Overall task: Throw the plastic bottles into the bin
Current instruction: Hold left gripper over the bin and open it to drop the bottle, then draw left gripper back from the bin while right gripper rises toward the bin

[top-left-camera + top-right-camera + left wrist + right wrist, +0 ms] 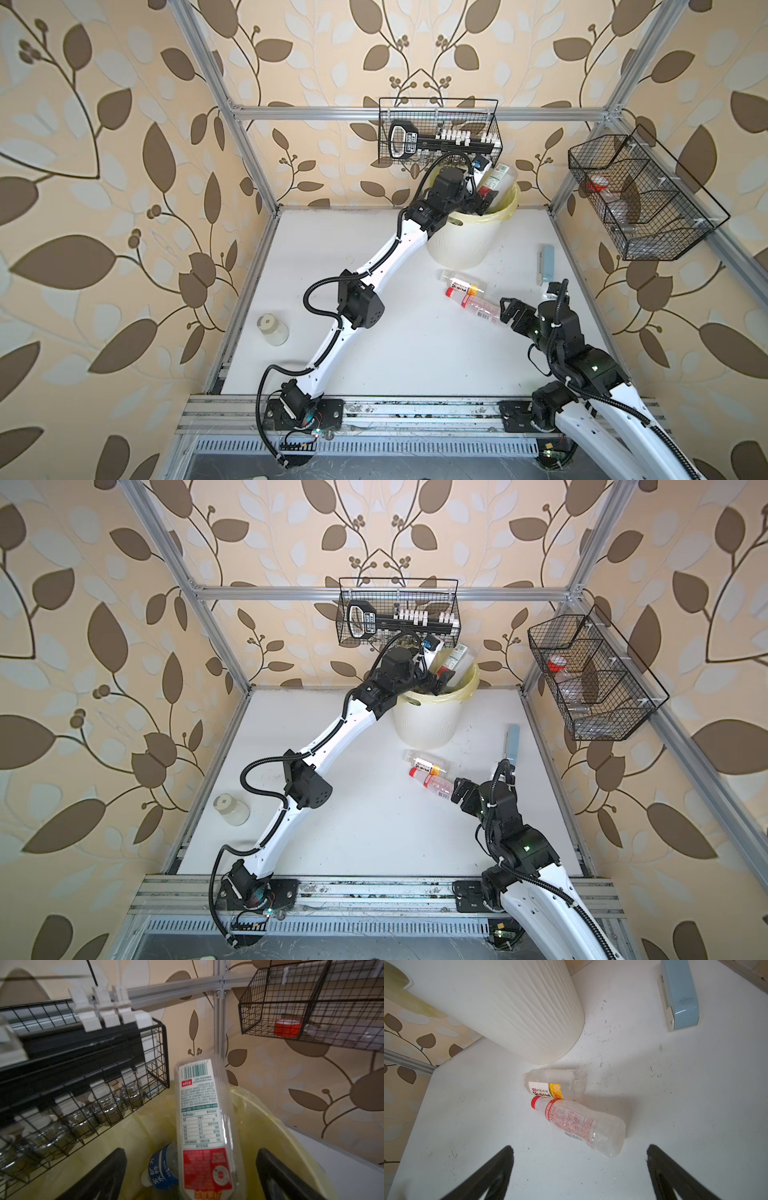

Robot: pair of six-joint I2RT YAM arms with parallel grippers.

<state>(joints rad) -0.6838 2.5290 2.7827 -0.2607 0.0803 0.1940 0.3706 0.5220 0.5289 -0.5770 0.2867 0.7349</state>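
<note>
bin (pixel 461 245): one, cream, ribbed, yellow-bagged, at the table's back.
bottles in bin: two showing; barcode bottle (pixel 203 1126) leans up, blue-label bottle (pixel 162 1169) with chinese characters lies lower.
bottles on table: two, side by side before the bin; yellow-label bottle (pixel 556 1084), red-capped bottle (pixel 581 1124) reading "330".
left gripper (pixel 192 1153): fingers apart, flanking the barcode bottle.
right gripper (pixel 580 1147): spread wide by the red-capped bottle.

- my left gripper (pixel 484 201) hangs at the rim of the round cream-white ribbed plastic bin (pixel 459 249), where a tall clear labelled bottle (pixel 503 180) sticks up, tilted.
- my right gripper (pixel 503 311) sits just beside a clear red-capped bottle (pixel 473 301) lying on the white table (pixel 374 332).
</note>
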